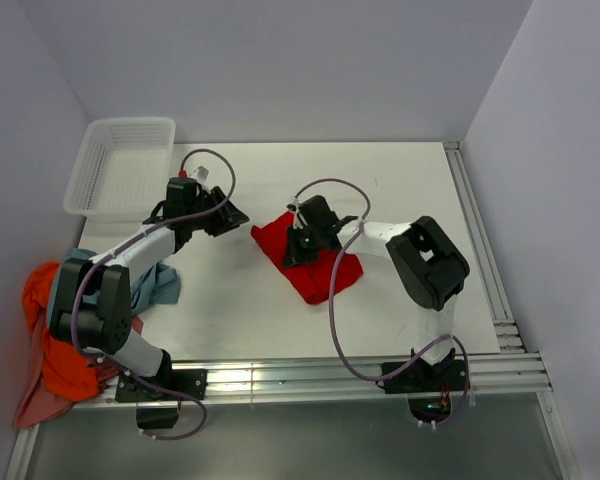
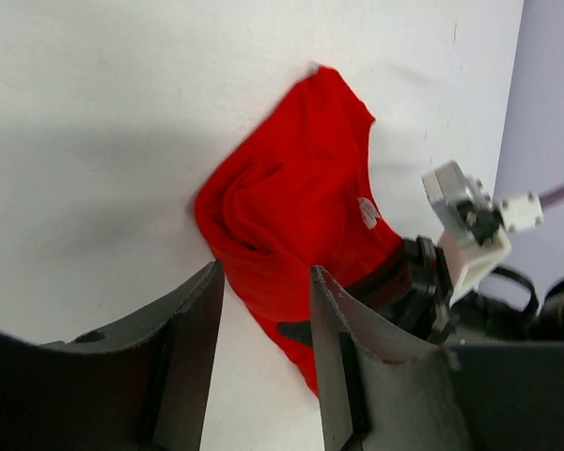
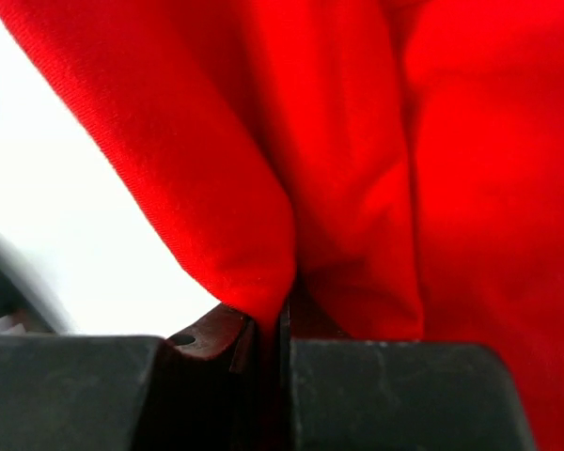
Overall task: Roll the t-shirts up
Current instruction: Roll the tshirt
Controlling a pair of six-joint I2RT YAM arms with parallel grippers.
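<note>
- My right fingers [image 3: 268, 329] are shut tight with a fold of the red shirt [image 1: 315, 270] pinched between them, cloth bulging out on both sides of the pinch.
- My left fingers [image 1: 232, 214] stand apart with nothing in the gap. They point at the shirt's left side, near it but not touching as far as I can see.
- The red shirt sits bunched up around the middle of the bench [image 1: 400, 180], white label [image 2: 367, 211] facing up.
- Grey-blue shirt [image 1: 160, 285] is crumpled on the bench beside my left arm.
- Orange shirt [image 1: 40, 290] and pink shirt [image 1: 35, 405] are heaped at the bench's near left edge, partly hanging off.
- White basket [image 1: 120, 165] is in the far left corner.
</note>
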